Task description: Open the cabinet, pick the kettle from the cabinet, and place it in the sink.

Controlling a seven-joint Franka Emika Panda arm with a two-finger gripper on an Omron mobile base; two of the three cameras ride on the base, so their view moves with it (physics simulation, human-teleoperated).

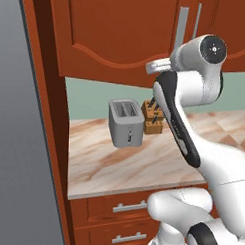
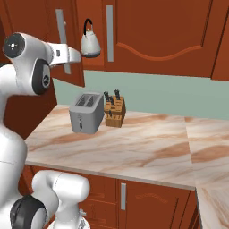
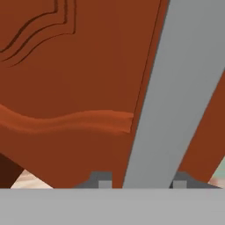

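The white arm rises, elbow bent, and reaches up and forward — wrist level. Its gripper has the two dark fingers part-spread, one on either side of a grey bar.

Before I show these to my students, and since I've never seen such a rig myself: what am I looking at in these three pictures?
It is a white robot arm on a base that can drive, in a rendered kitchen. Two pictures come from cameras on the base, behind the arm to its left and to its right. The third looks out from the hand itself. On the marbled countertop stand a grey toaster and a wooden knife block. Above hangs a reddish wall cabinet. One of its doors stands ajar, and a small silver kettle shows in the gap. In the hand view the jaws stand on either side of that door's grey bar handle, their finger tips at the bottom. Whether they pinch it tight I cannot tell.
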